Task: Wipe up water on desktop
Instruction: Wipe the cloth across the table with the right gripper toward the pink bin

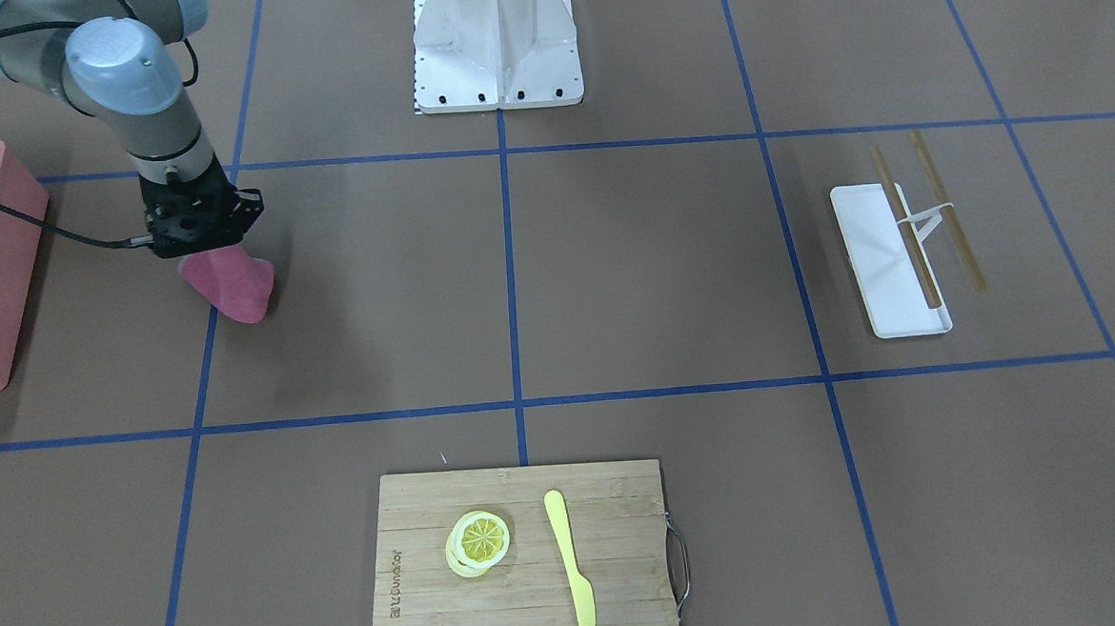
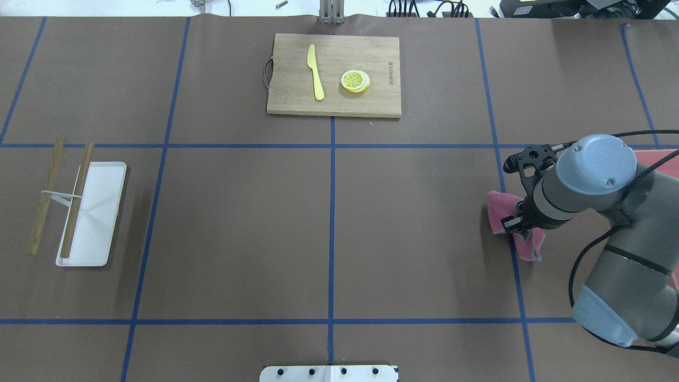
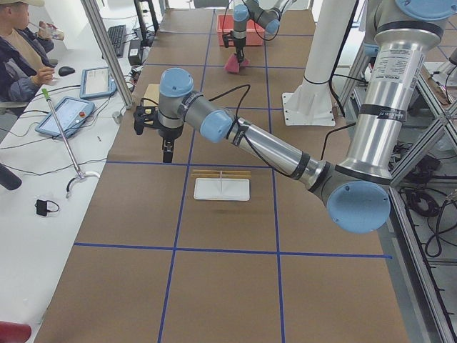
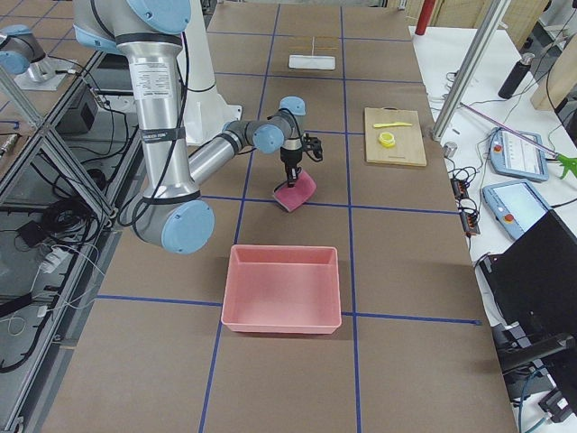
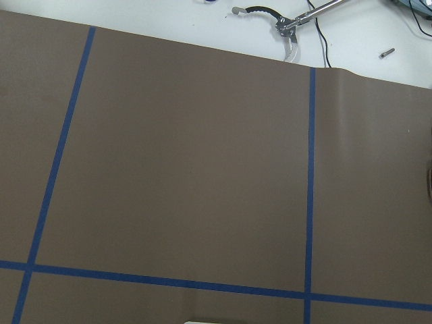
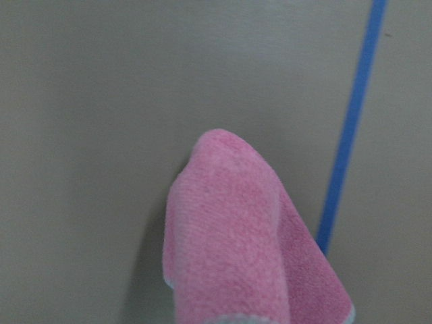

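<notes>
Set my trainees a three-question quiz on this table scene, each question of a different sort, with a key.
1. True or false: the right end effector holds the pink cloth.
2. What lies beside the lemon slices on the cutting board? A) spoon; B) yellow knife; C) chopsticks.
3. Fill in: the tape lines on the desktop are ___.
Key: 1 true; 2 B; 3 blue.

Obstacles stand on the desktop — cutting board [image 2: 286, 95], white tray [image 2: 103, 201], pink bin [image 4: 284, 287].
</notes>
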Action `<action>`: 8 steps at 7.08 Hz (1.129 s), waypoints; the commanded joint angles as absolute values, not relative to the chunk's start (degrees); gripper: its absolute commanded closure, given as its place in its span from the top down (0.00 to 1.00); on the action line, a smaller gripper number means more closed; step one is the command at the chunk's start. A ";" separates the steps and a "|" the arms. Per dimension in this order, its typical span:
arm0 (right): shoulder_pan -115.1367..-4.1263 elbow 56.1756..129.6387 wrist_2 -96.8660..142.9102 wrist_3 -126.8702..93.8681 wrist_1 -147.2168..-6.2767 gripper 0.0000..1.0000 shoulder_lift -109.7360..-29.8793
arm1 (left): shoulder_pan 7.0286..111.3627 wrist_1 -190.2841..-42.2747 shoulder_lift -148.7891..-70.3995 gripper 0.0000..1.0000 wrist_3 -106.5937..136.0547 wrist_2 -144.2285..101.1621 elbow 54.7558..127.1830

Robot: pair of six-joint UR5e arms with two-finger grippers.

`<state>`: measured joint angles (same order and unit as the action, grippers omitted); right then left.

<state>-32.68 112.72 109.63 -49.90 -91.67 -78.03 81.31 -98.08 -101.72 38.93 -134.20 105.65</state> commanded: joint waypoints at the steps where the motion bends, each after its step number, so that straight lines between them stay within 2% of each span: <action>1: -27.18 107.51 109.34 -60.27 -92.02 0.00 -65.53 | 81.30 -98.09 -101.60 0.98 38.94 -134.21 105.47; 2: -26.11 103.57 109.07 -63.34 -91.41 0.00 -61.30 | 81.39 -98.09 -101.60 0.98 38.94 -134.21 105.29; 3: -26.45 103.36 109.16 -63.46 -91.32 0.00 -61.09 | 81.39 -98.09 -101.60 0.98 38.94 -134.21 105.29; 4: -29.67 106.58 110.12 -61.46 -91.32 0.00 -65.52 | 81.30 -98.09 -101.60 0.98 38.94 -134.12 104.94; 6: -36.17 118.43 114.83 -48.75 -91.93 0.00 -81.32 | 81.39 -98.17 -101.51 0.98 38.94 -134.12 104.50; 8: -45.74 124.42 117.94 -37.17 -91.85 0.00 -93.45 | 81.30 -98.53 -100.55 0.98 38.94 -134.30 104.94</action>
